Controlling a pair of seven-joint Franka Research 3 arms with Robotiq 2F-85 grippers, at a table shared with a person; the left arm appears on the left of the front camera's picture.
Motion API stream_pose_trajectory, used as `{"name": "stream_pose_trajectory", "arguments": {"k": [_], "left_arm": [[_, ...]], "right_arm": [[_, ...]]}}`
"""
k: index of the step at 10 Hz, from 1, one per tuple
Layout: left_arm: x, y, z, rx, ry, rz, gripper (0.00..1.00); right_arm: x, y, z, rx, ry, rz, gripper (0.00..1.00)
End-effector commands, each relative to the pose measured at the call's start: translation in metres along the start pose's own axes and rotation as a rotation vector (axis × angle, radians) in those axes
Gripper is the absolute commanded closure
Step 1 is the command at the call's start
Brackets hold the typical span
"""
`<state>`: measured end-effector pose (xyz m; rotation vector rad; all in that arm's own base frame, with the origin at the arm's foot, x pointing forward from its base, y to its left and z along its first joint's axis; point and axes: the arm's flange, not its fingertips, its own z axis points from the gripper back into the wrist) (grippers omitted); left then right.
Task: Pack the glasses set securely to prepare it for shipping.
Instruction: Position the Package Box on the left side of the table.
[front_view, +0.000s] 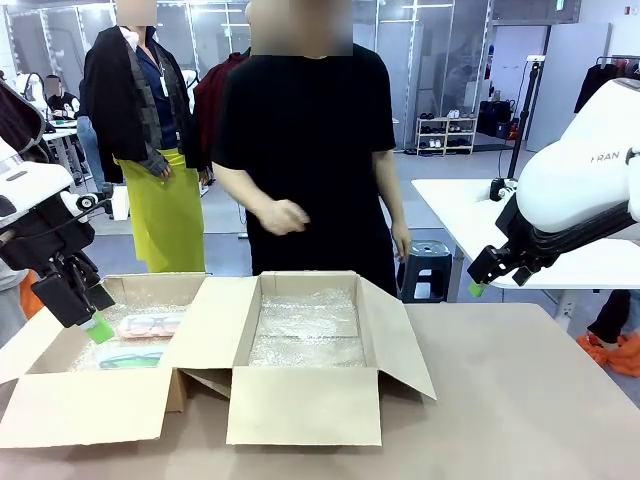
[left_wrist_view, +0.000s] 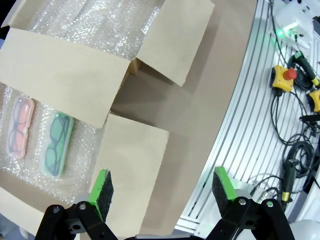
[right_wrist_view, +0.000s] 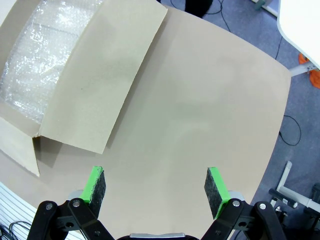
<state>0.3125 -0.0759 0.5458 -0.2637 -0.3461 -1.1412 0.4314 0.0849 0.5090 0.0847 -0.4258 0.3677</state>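
The glasses set lies on bubble wrap in the left cardboard box (front_view: 60, 400): a pink-red pack (front_view: 150, 323) (left_wrist_view: 20, 127) and, side by side with it, a teal-green pack (front_view: 130, 357) (left_wrist_view: 56, 144). My left gripper (front_view: 95, 312) (left_wrist_view: 162, 192) hangs open over that box's left side, above the packs and touching nothing. High at the right, my right gripper (front_view: 482, 278) (right_wrist_view: 157, 187) is open over bare table, holding nothing.
A second open cardboard box (front_view: 300, 405) lined with bubble wrap (front_view: 305, 330) (right_wrist_view: 35, 60) stands mid-table, its flaps spread out. A person stands at the far edge with one hand (front_view: 280, 215) raised. Bare tabletop (front_view: 520, 400) extends to the right. Cables and an emergency-stop button (left_wrist_view: 285, 79) lie on the robot's side.
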Motion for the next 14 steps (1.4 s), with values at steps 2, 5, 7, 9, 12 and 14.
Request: {"name": "stream_pose_trajectory", "arguments": {"k": [2,5,7,9,12,14], "left_arm": [[-0.0005,0.0008,-0.0004,0.010,0.010,-0.002,0.00],[-0.0005,0.0008,-0.0004,0.010,0.010,-0.002,0.00],[-0.0005,0.0008,-0.0004,0.010,0.010,-0.002,0.00],[-0.0005,0.0008,-0.0004,0.010,0.010,-0.002,0.00],[-0.0005,0.0008,-0.0004,0.010,0.010,-0.002,0.00],[-0.0005,0.0008,-0.0004,0.010,0.010,-0.002,0.00]], "right_arm": [[0.0006,-0.0016,0.0006,-0.001,-0.006,0.021,0.00],[0.0006,-0.0016,0.0006,-0.001,-0.006,0.021,0.00],[0.0006,-0.0016,0.0006,-0.001,-0.006,0.021,0.00],[0.0006,-0.0016,0.0006,-0.001,-0.006,0.021,0.00],[0.0006,-0.0016,0.0006,-0.001,-0.006,0.021,0.00],[0.0006,-0.0016,0.0006,-0.001,-0.006,0.021,0.00]]}}
